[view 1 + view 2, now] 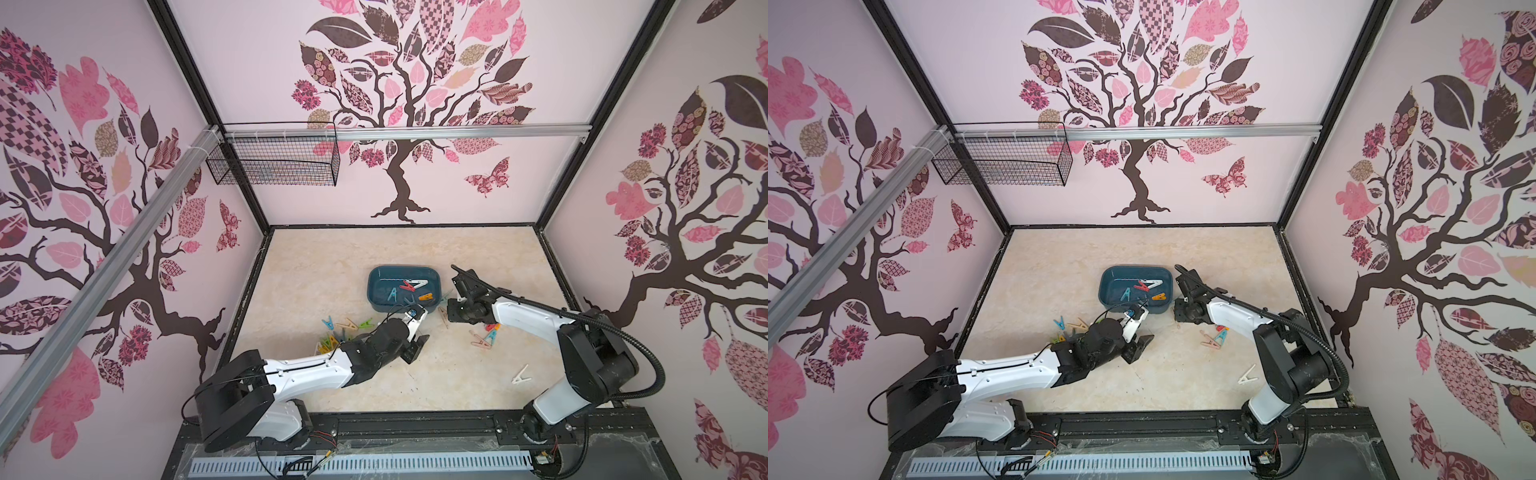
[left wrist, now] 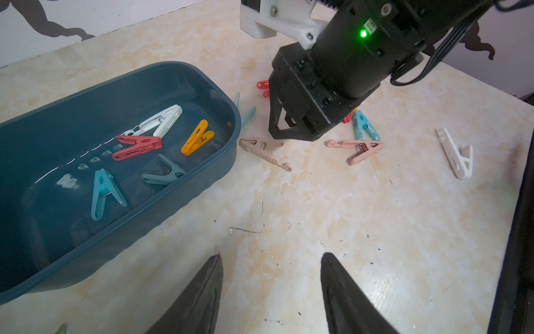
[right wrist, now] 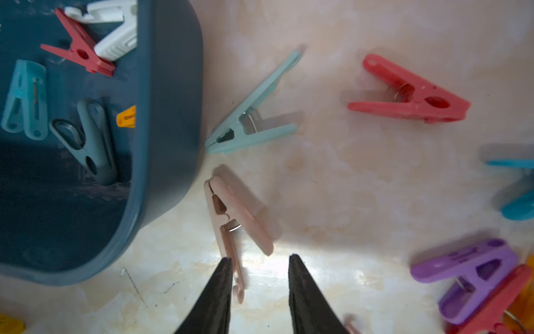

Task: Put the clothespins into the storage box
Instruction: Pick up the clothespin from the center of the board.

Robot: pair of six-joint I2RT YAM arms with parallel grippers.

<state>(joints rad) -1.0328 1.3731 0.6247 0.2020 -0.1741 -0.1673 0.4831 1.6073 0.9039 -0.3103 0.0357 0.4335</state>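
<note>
**Bench** [image 1: 332, 257]: cream marbled surface, glossy, with fine dark scuffs.

**Storage box** [image 1: 381, 277]: dark teal-blue plastic tub, rectangular with rounded corners, low smooth walls and a rolled rim. It stands near the middle of the bench, slightly towards the far edge.

**Contents**, all lying flat on the box floor:
- white peg [image 2: 161, 121]
- red peg [image 2: 137, 146], lying against the white one
- orange peg [image 2: 198, 138]
- light blue peg [image 2: 104, 192]
- grey-blue peg [image 2: 164, 175]

Each is an A-shaped plastic clothespin with a wire spring.

**Outside the box, towards the bench's right edge:**
- pale teal peg [image 3: 254, 115], its nose against the box wall
- beige-pink peg [image 3: 234, 219], just beside the box's rounded corner
- coral red peg [image 3: 410, 95], purple peg [image 3: 468, 271], pink peg [image 2: 358, 147] and turquoise peg [image 2: 364, 127], further out
- lone white peg [image 1: 521, 375], towards the near right corner

A mixed heap of pegs [image 1: 347, 324] in blue, beige, green and yellow lies between the box and the near left corner. The left arm partly covers it.

**Left gripper** [image 2: 271, 256]: black ridged jaws apart with nothing between them, over bare bench just off the box's near wall.

**Right gripper** [image 3: 260, 257]: jaws apart, gap empty. One jaw overlaps a handle of the beige-pink peg; whether they touch cannot be told. In the left wrist view its body hides part of the coral red peg.

**Black wire-mesh basket** [image 1: 274, 160]: hangs from an aluminium rail at the far wall, off the bench.
</note>
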